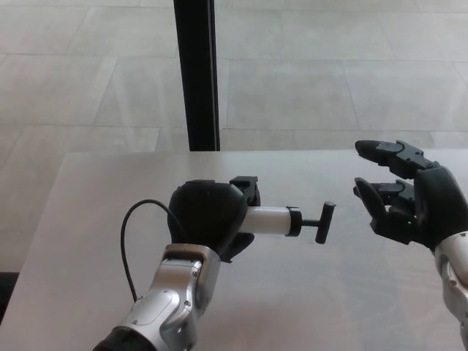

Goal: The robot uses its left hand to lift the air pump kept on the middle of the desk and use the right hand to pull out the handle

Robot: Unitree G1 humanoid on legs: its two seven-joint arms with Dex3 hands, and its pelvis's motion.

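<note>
Two hands engaged: left hand [208, 219] clamped round air pump [269, 220]; right hand [406, 197], fingers spread, empty. T-handle [325, 222] w/ pump steadied should be gripped squarely.

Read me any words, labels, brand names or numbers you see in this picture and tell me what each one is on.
None: no readable text shows anywhere.
Pump: plain white barrel, no label seen.
Left robot hand, shut on the pump: plain black, no markings.
Right robot hand: only a tiny green dot, no letters.
Desk: bare, no print.
</note>
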